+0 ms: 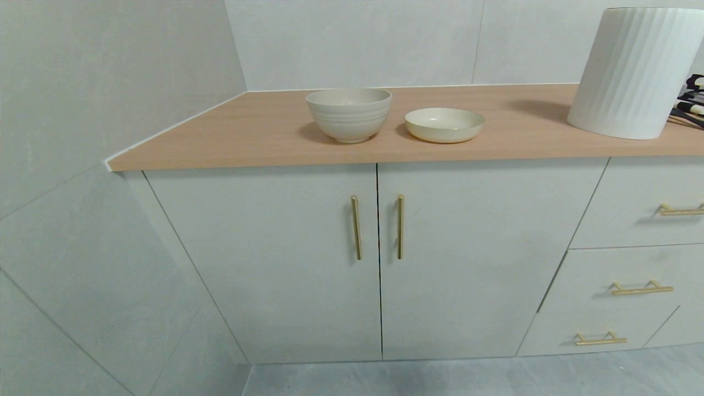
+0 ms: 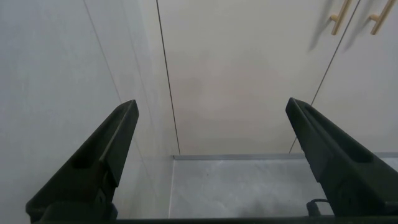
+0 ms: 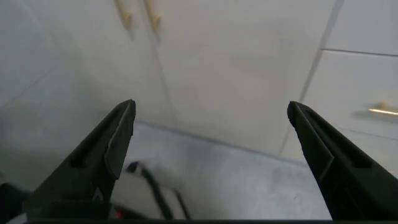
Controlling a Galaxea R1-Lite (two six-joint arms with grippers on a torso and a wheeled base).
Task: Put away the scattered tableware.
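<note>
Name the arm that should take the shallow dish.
Right, probably. The dish sits right of the bowl on the counter, on that arm's side. The right gripper and left gripper are both open and low by the cabinet doors, so side decides.

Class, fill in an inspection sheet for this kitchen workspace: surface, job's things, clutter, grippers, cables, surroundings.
Surface: wooden countertop.
Job's things: deep bowl and shallow dish, upright, side by side, not touching.
Clutter: white ribbed container at the right; dark utensils beyond it.
Grippers: left gripper open, right gripper open, both empty.
Cables: dark cord near the floor by the right gripper.
Surroundings: closed cabinet doors, drawers to the right, tiled wall, grey floor.
</note>
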